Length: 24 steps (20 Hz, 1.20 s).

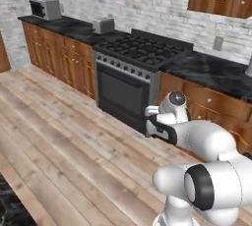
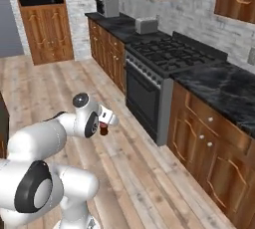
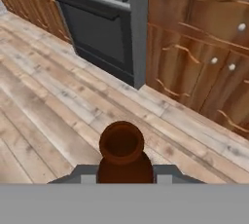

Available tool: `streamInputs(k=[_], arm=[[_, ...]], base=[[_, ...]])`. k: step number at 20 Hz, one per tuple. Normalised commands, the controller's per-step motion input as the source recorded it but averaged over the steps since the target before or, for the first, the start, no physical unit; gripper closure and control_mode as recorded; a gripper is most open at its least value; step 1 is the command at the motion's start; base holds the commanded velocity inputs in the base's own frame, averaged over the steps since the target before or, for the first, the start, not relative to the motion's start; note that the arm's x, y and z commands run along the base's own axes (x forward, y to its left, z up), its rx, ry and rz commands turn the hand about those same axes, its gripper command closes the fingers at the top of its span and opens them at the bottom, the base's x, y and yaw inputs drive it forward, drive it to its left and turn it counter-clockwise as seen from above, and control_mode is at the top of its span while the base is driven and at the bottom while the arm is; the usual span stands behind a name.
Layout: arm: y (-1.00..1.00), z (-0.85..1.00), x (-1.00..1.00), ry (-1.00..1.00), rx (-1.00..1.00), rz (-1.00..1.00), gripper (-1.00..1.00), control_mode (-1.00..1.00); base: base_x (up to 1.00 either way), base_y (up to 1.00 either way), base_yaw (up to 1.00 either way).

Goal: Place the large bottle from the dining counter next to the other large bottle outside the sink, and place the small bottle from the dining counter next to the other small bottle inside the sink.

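Kitchen with a wooden plank floor (image 3: pixel 53 96). Nearest, the gripper (image 3: pixel 124 177) holds the small bottle (image 3: pixel 122 152), jaws clamped on its brownish-orange body, in the air above the floor in front of the stove (image 1: pixel 133 75). On either side of the stove's oven door lie the wooden cabinets (image 2: pixel 211 143); a toaster (image 1: pixel 103 25) stands left of the stove on the black counter (image 1: pixel 211 70).

small bottle (image 3: pixel 121 157): tiny, brownish-orange, with a round open mouth on a short neck
pose: upright in the hand view, mouth facing the camera
state: clamped between the pincer's (image 3: pixel 121 172) two grey tips, off the ground
place: in the right base view it (image 2: pixel 103 129) hangs at the arm's end above the wooden floor, in front of the oven
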Motion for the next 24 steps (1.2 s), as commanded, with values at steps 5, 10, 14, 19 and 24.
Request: streamInputs(k=[5, 10, 14, 19, 24], arm=[[0.00, 0.00, 0.00, 0.00, 0.00, 0.00, 1.00, 1.00], [0.00, 0.00, 0.00, 0.00, 0.00, 0.00, 1.00, 1.00], [0.00, 0.00, 0.00, 0.00, 0.00, 0.00, 1.00, 1.00], [0.00, 0.00, 0.00, 0.00, 0.00, 0.00, 1.00, 1.00], [0.00, 0.00, 0.00, 0.00, 0.00, 0.00, 1.00, 1.00]], base=[[0.79, 0.13, 0.40], [0.92, -0.07, 0.37], [0.95, -0.35, 0.36], [0.90, -0.28, 0.40], [0.77, -0.11, 0.42]])
